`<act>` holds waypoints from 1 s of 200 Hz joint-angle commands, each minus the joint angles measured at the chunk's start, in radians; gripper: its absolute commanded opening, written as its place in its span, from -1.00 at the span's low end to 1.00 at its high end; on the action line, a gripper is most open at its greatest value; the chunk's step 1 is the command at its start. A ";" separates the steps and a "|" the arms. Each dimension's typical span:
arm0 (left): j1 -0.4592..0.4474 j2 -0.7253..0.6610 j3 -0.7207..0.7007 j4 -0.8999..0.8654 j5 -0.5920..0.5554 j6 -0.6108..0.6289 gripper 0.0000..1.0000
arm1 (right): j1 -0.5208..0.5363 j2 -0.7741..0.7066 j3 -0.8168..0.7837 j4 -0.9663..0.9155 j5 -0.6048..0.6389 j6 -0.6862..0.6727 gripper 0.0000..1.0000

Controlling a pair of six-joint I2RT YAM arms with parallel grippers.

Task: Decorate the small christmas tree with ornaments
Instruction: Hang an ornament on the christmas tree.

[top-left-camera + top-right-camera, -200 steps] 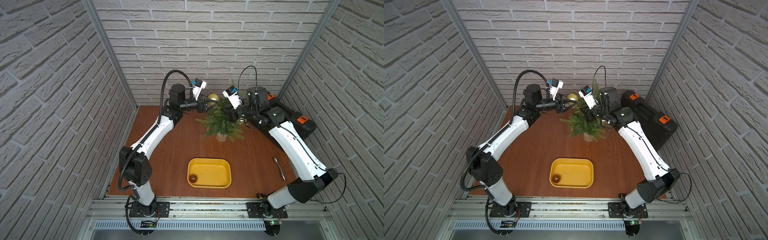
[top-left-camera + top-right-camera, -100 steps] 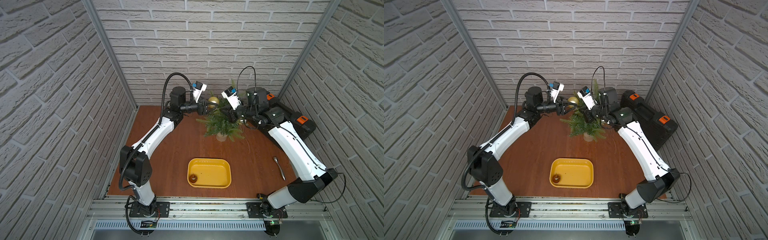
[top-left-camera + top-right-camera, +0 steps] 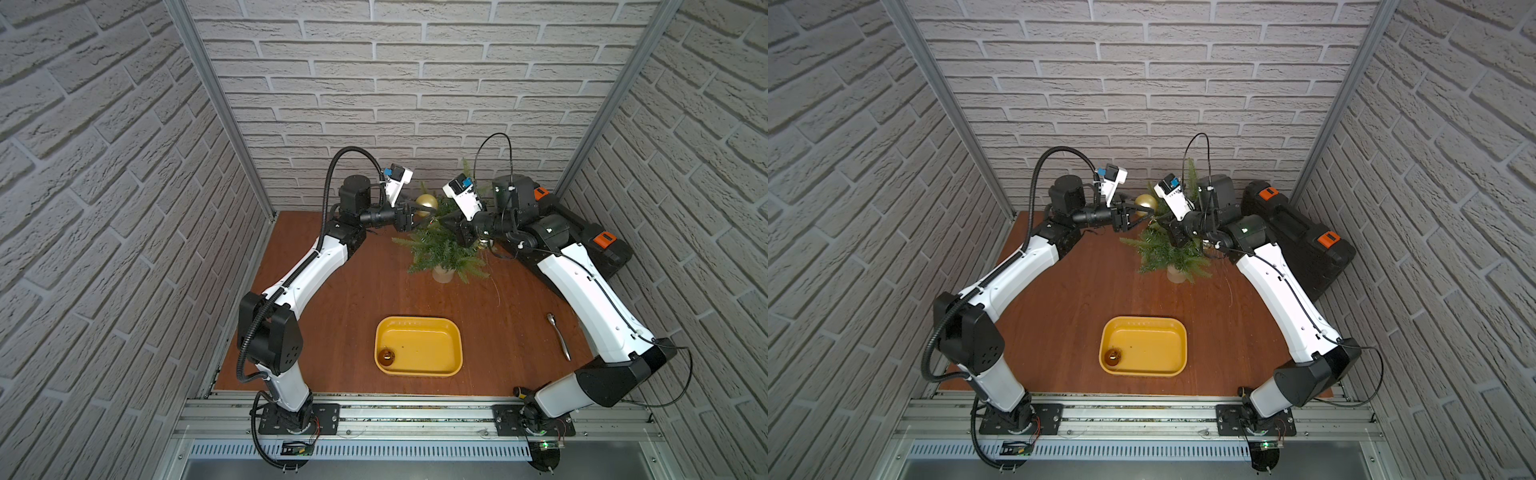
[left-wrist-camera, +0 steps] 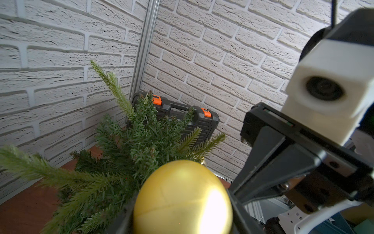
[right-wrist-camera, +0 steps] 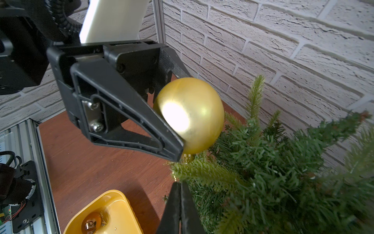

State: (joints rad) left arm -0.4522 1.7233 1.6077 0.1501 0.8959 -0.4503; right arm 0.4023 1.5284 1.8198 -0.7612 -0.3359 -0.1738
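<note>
The small christmas tree [image 3: 440,249] [image 3: 1167,253] stands in a pale pot at the back of the table. My left gripper [image 3: 427,210] [image 3: 1144,209] is shut on the matte gold ball [image 3: 426,202] [image 4: 182,198] and holds it over the tree's left fronds. In the right wrist view the ball [image 5: 194,113] sits between the black fingers [image 5: 131,113], its cap touching a frond. My right gripper [image 5: 180,184] [image 3: 451,220] is shut, tips against the foliage [image 5: 273,172] just below the ball. An amber ornament [image 3: 386,356] [image 5: 91,222] lies in the tray.
The yellow tray [image 3: 424,345] [image 3: 1150,345] sits at the table's front middle. A metal spoon [image 3: 559,336] lies at the right. A black tool case [image 3: 598,245] [image 4: 182,117] with orange latches fills the back right corner. Brick walls close in on three sides.
My left gripper has eased the gold ball slightly down toward the tree. The right arm has barely shifted.
</note>
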 commanded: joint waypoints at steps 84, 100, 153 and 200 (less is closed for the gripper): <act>0.008 -0.034 0.002 0.052 0.003 -0.011 -0.34 | 0.006 -0.004 0.041 -0.054 0.028 -0.028 -0.87; 0.007 -0.032 0.004 0.051 0.003 -0.011 -0.34 | 0.006 0.001 0.044 -0.062 0.059 -0.036 -0.87; 0.007 -0.041 -0.003 0.047 -0.004 -0.008 -0.35 | 0.006 0.021 0.063 -0.070 0.132 -0.042 -0.87; 0.007 -0.057 -0.024 0.051 -0.016 -0.010 -0.35 | 0.006 0.026 0.077 -0.073 0.172 -0.044 -0.88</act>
State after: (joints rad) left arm -0.4526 1.7149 1.6043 0.1505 0.8951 -0.4648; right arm 0.4095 1.5475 1.8690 -0.8265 -0.2195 -0.2005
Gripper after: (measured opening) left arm 0.602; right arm 0.064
